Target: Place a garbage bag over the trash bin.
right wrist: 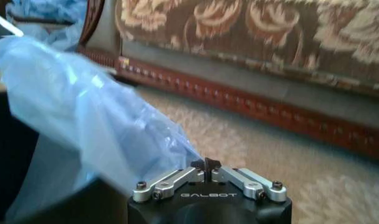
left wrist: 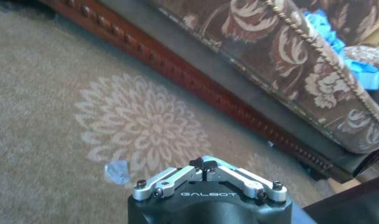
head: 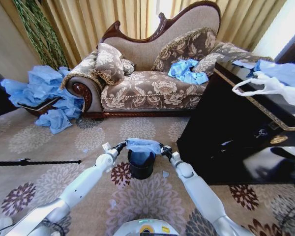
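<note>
Hands pinched closed on garbage bag

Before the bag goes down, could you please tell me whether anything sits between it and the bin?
Nothing visible does. The garbage bag is stretched between the left tool and the right tool, directly over the open mouth of the trash bin, which stands on bare carpet with nothing across its rim.

Bin on the carpet, before the sofa; bag over its mouth, between left gripper and right gripper; counter at right.
</note>
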`<state>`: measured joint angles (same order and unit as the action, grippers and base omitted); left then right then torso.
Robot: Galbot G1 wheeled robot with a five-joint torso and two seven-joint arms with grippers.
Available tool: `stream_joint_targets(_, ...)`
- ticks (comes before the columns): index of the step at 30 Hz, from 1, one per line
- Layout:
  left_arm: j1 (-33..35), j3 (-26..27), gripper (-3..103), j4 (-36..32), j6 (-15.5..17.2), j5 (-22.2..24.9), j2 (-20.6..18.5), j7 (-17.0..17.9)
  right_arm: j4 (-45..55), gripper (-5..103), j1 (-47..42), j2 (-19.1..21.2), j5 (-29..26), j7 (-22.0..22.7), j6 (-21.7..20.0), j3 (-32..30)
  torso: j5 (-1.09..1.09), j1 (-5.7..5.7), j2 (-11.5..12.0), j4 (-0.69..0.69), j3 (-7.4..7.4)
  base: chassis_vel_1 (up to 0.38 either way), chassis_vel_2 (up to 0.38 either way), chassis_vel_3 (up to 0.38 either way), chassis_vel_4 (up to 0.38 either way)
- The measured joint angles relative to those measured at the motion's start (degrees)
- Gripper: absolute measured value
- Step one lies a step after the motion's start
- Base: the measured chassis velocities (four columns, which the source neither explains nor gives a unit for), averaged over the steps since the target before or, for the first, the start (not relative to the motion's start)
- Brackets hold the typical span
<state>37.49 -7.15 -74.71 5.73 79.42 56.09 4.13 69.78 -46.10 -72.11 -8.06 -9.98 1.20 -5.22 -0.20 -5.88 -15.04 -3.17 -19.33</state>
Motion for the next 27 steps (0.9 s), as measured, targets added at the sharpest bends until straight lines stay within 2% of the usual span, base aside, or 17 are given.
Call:
stream_joint_targets(4, -1.11, -0.52, 0, 0.19, 1.59, 0.74, -0.47, 0.96, -0.53, 0, -0.51, 0.15, -0.19, -0.98, -0.85, 0.24, 0.01, 0.0, 0.0, -0.01, 0.0, 0.0, 0.0, 0.0, 0.0)
stream_joint_targets(7, -2.17, -1.53, 0, 0.45, 4.61, 1.14, -1.84, 2.48, -0.29, 0, -1.7, 0.59, -0.53, -1.44, -1.11, 0.56, 0.0, 0.0, 0.0, 0.01, 0.0, 0.0, 0.0, 0.0, 0.0)
stream_joint_targets(9, -2.29, -1.7, 0, 0.4, 5.31, 1.3, -2.29, 2.65, 0.12, 0, -2.13, 0.81, -0.81, -1.49, -1.21, 0.66, 0.0, 0.0, 0.0, 0.0, 0.0, 0.0, 0.0, 0.0, 0.0)
stream_joint_targets(11, -2.39, -1.91, 0, -0.4, 8.11, 2.33, -3.91, 3.19, 1.81, 0, -3.37, 1.5, -1.91, -1.52, -1.77, 1.01, 0.0, 0.0, 0.0, 0.0, 0.0, 0.0, 0.0, 0.0, 0.0)
stream_joint_targets(19, -0.87, -2.62, 0, -2.05, 11.3, 3.77, -7.26, 1.31, 2.95, 0, -6.04, 2.23, -2.49, -2.29, -1.0, 1.09, 0.0, 0.01, 0.0, 0.01, 0.0, 0.0, 0.0, 0.0, 0.0)
stream_joint_targets(27, -1.05, -3.76, 0, -0.98, 13.93, 5.0, -6.92, 1.48, 0.65, 0, -6.74, 1.9, -2.19, -2.96, 1.47, 0.37, 0.0, 0.01, 0.0, 0.01, 0.0, 0.0, 0.0, 0.0, 0.0)
